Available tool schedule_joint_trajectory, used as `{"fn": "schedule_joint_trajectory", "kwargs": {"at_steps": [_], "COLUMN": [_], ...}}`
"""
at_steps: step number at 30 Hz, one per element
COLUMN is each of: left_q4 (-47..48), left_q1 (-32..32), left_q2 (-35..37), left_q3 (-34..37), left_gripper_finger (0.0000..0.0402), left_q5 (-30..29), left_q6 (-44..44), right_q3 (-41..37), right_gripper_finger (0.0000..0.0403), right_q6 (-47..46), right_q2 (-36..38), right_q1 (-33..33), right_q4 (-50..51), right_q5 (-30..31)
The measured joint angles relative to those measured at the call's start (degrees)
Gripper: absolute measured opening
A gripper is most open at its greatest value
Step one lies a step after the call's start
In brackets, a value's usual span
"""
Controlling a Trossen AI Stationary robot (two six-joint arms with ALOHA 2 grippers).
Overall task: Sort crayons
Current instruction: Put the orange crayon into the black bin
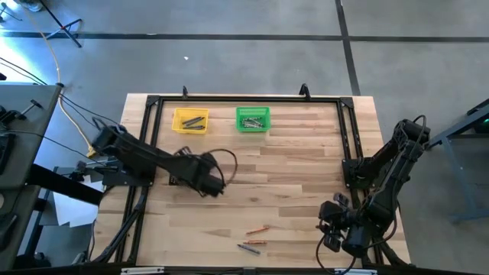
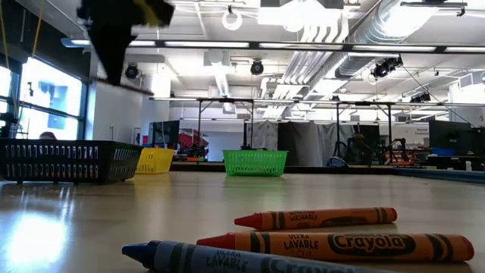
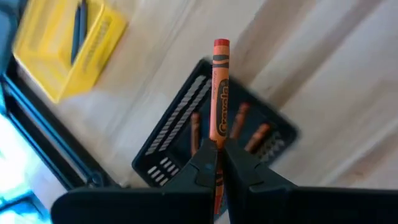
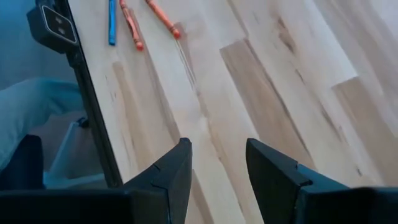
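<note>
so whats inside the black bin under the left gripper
Three orange crayons show in the black mesh bin. The left gripper, shut on another orange crayon, covers part of the floor.

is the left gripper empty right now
No, the left gripper is shut on an orange crayon, held above the black mesh bin that has other orange crayons inside.

**Colours on the surface**

The surface (image 1: 290, 176) was pale wood with darker planks. Mesh bins were yellow (image 1: 190, 121), green (image 1: 252, 119) and black (image 3: 211, 134). The held crayon (image 3: 219, 93) was orange; loose crayons (image 2: 303, 239) at lower centre were orange and blue. Fingers (image 4: 171, 171) were dark.
</note>
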State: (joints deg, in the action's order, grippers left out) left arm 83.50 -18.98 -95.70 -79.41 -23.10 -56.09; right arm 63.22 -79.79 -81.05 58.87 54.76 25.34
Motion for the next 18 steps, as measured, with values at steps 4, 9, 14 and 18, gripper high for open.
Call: {"fn": "schedule_joint_trajectory", "kwargs": {"at_steps": [4,9,14,18], "left_q4": [-8.7,-21.1,-28.3,-30.2], "left_q1": [3.4,7.7,9.0,8.8], "left_q2": [7.7,16.0,20.0,20.2], "left_q3": [12.1,25.4,32.4,34.5], "left_gripper_finger": [0.0,0.0,0.0,0.0004], "left_q5": [2.8,7.7,12.5,14.0], "left_q6": [-1.8,-2.4,-3.9,-5.1], "right_q3": [0.0,0.0,0.0,0.0], "right_gripper_finger": [0.0146,0.0146,0.0146,0.0146], "right_q6": [1.8,1.8,1.8,1.8], "right_q2": [0.0,0.0,0.0,0.0], "right_q1": [0.0,0.0,0.0,0.0], "right_q4": [0.2,0.3,0.3,0.3], "right_q5": [1.1,1.2,1.2,1.2]}}
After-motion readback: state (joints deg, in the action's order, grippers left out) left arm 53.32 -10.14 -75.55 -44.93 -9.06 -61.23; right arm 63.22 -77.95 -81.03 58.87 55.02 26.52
